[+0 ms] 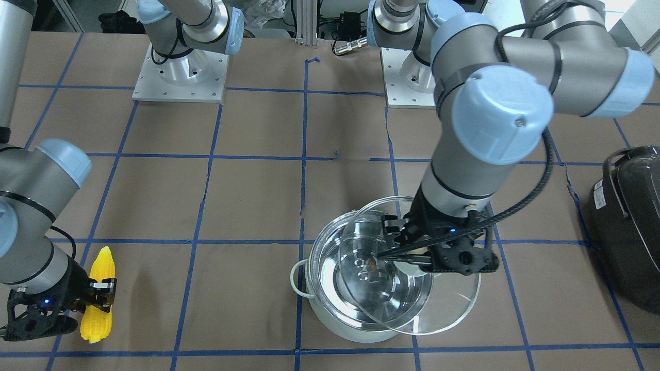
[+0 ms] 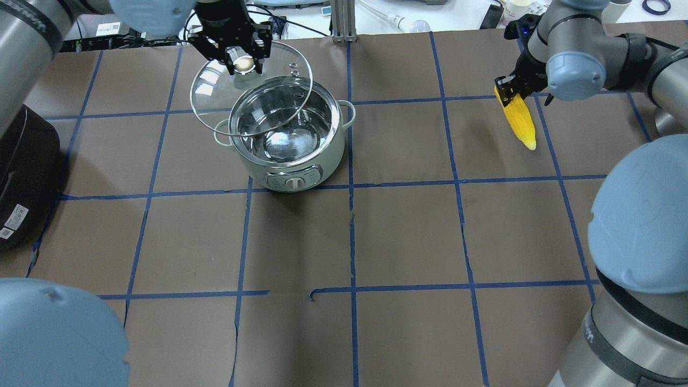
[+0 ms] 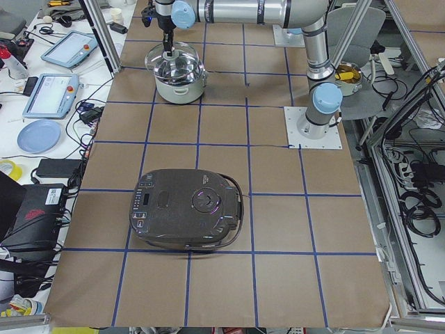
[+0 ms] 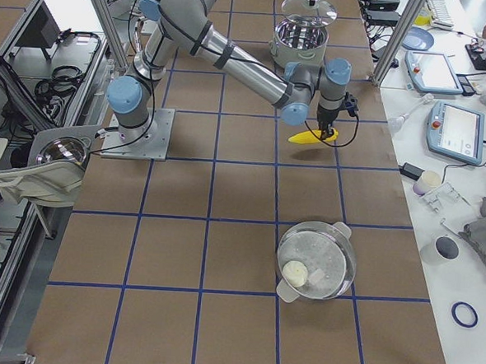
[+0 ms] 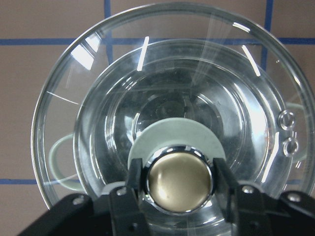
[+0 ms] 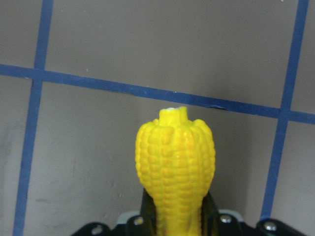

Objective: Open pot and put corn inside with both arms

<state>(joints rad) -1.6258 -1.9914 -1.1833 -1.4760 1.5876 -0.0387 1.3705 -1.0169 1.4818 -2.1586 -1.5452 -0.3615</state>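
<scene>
The mint-white pot (image 2: 290, 156) stands open on the table, its steel inside empty. My left gripper (image 2: 243, 63) is shut on the metal knob (image 5: 179, 181) of the clear glass lid (image 2: 215, 97). It holds the lid tilted above the pot, shifted toward the pot's far left side and overlapping the rim. My right gripper (image 2: 508, 91) is shut on the middle of the yellow corn (image 2: 520, 121), far to the pot's right. The corn's far end points up, away from the gripper, in the right wrist view (image 6: 174, 167). In the front view the corn (image 1: 100, 268) sits at the left, the lid (image 1: 443, 309) at the centre.
A large dark grey appliance (image 2: 21, 177) sits at the table's left end. A second lidded pot (image 4: 316, 261) stands toward the right end. The arm bases (image 1: 180, 77) are at the robot's edge. Brown paper with blue tape lines covers the table.
</scene>
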